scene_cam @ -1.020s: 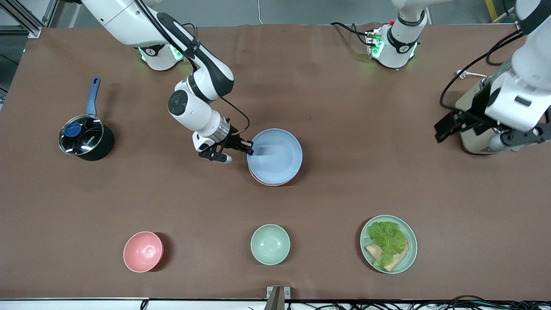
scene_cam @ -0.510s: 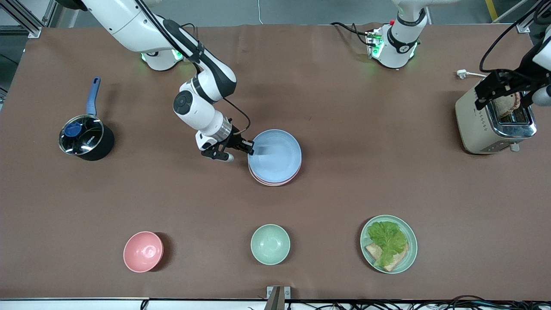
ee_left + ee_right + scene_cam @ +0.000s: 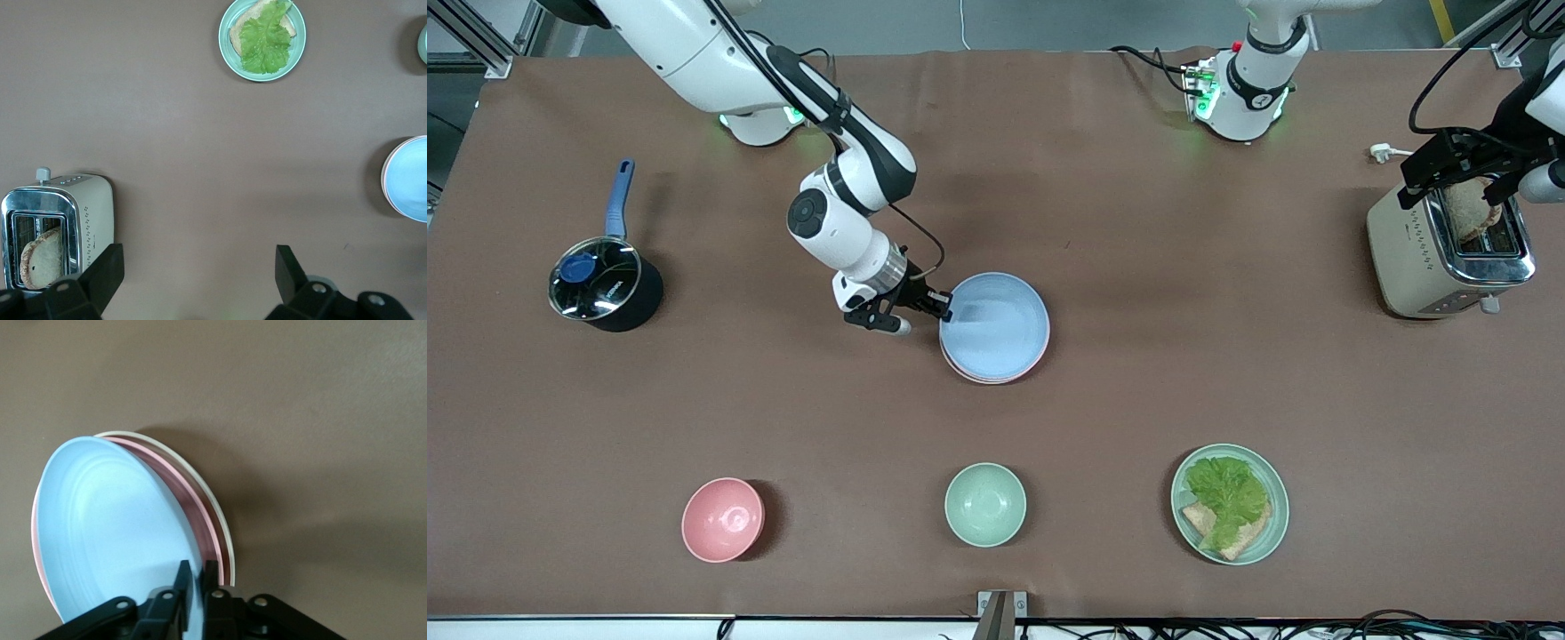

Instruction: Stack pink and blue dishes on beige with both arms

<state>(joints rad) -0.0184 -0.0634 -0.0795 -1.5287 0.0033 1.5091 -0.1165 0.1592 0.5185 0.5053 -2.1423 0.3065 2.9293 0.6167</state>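
Observation:
The pale blue plate (image 3: 1000,324) lies on top of the stack at mid-table. It is slightly tilted over the pink plate (image 3: 987,380), whose rim peeks out beneath. In the right wrist view the blue plate (image 3: 107,527) sits above the pink plate's rim (image 3: 190,500), and the cream-beige plate's rim (image 3: 222,527) lies lowest. My right gripper (image 3: 945,309) is shut on the blue plate's edge toward the right arm's end, one finger above and one below; it shows as my right gripper (image 3: 197,577) in its own view. My left gripper (image 3: 1458,169) hangs open and empty over the toaster; the left wrist view shows my left gripper (image 3: 197,273).
A toaster (image 3: 1449,258) with bread stands at the left arm's end. A lidded pot (image 3: 605,284) sits at the right arm's end. Nearer the front camera are a pink bowl (image 3: 723,520), a mint-green bowl (image 3: 985,504) and a mint-green plate (image 3: 1271,537) with lettuce and bread.
My left arm has drawn back toward its base and now hangs over the toaster. My right gripper and the blue plate have shifted only slightly on the stack.

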